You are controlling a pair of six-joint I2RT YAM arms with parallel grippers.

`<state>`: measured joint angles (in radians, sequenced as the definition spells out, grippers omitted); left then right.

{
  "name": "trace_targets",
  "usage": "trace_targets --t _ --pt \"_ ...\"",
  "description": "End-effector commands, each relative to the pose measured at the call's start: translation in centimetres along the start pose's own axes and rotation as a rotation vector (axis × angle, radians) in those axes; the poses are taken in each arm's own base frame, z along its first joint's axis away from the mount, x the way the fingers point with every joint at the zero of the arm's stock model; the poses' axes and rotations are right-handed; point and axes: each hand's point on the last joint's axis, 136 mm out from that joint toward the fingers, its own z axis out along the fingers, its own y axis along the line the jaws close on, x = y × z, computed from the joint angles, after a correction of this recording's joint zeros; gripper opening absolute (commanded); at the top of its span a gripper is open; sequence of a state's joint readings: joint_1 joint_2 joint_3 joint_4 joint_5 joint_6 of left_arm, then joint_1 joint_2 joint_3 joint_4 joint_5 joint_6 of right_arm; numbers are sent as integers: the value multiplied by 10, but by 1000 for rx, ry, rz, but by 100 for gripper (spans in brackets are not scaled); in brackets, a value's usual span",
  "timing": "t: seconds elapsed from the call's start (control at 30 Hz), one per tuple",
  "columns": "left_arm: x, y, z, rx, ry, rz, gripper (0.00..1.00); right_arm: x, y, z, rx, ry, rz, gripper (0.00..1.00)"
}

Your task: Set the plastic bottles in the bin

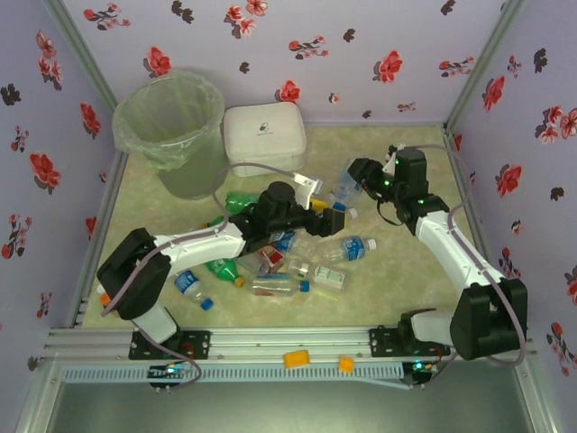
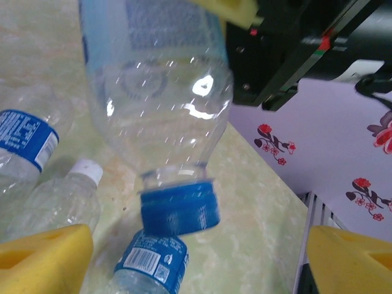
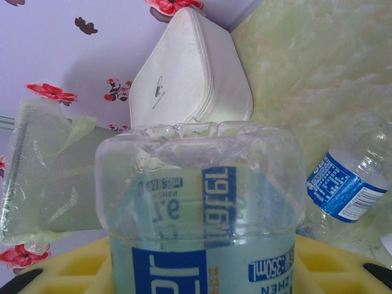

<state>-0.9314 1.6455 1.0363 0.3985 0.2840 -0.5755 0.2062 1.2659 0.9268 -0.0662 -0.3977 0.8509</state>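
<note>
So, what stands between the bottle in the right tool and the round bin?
The white rounded square box stands between that clear blue-labelled plastic bottle and the translucent grey-green bin, seen in the top view.

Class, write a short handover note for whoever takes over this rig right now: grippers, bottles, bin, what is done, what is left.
Right gripper: shut on a clear blue-labelled bottle, held over the table, cap end toward the left arm.
Left gripper: open, fingers wide, facing that bottle, holding nothing.
Bin: back left corner, beside the white box; no bottle seen inside.
Loose bottles: piled mid-table.
Done: one bottle picked up.
Left: bin it, then all the rest.
</note>
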Motion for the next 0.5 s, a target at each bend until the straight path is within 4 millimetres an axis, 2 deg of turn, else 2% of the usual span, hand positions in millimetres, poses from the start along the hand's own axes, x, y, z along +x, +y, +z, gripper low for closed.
trace_targets --t 0.0,0.2,0.47 --pt "-4 -5 8 24 7 9 86 2 14 -4 -49 0 -6 49" --pt "-4 4 21 5 -1 2 78 3 17 -9 -58 -1 -12 49" --pt "-8 9 25 -2 -35 -7 67 6 18 -14 -62 3 -16 49"
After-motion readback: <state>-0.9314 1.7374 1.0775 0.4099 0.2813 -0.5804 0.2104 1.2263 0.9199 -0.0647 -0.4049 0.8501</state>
